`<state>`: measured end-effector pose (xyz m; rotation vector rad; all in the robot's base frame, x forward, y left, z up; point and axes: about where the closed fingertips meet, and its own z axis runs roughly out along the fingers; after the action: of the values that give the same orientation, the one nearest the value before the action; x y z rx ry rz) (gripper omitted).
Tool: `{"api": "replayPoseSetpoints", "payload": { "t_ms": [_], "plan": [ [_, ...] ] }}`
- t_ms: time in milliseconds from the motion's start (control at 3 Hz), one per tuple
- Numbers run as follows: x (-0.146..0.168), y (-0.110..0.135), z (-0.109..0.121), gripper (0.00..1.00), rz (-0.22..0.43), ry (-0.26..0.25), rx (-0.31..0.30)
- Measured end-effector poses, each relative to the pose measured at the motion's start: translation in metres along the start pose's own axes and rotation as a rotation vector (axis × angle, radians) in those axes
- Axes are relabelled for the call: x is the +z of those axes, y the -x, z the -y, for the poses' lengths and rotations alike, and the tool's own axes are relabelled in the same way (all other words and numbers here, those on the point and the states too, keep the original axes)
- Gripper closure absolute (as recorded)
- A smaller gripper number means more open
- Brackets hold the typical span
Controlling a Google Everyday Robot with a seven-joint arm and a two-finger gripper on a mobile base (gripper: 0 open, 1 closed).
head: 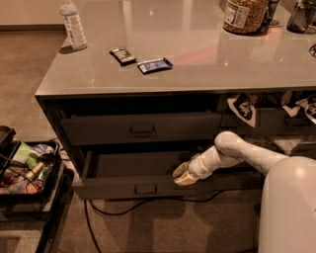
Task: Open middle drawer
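Observation:
The middle drawer (113, 188) is the lower of the two dark-grey drawers showing in the cabinet. It stands pulled partly out, with its plain grey inside showing and a small metal pull (145, 188) at the centre of its front. My gripper (181, 175) rests at the top edge of that front, just right of the pull, at the end of the white arm (232, 153) coming in from the right. Above it, a taller-fronted drawer (140, 128) sits closed.
The grey countertop (197, 64) holds a water bottle (73, 24), two snack packets (143, 59) and a jar (244, 15). A black cart of snacks (27, 168) stands at the left. A cable (128, 210) lies under the cabinet. My white base (289, 207) fills the lower right.

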<state>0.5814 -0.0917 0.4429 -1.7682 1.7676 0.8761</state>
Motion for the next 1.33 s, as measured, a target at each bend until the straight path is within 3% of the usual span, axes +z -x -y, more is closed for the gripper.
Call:
{"api": "replayPoseSetpoints", "payload": {
  "t_ms": [333, 667, 1000, 1333],
  "plan": [
    [-0.003, -0.002, -0.001, 0.59, 0.0, 0.0, 0.0],
    [0.001, 0.0, -0.014, 0.37, 0.012, 0.038, 0.002],
    [0.01, 0.006, -0.041, 0.14, 0.037, 0.123, 0.001],
    [0.014, 0.012, -0.056, 0.0, 0.052, 0.156, -0.013]
  ]
}}
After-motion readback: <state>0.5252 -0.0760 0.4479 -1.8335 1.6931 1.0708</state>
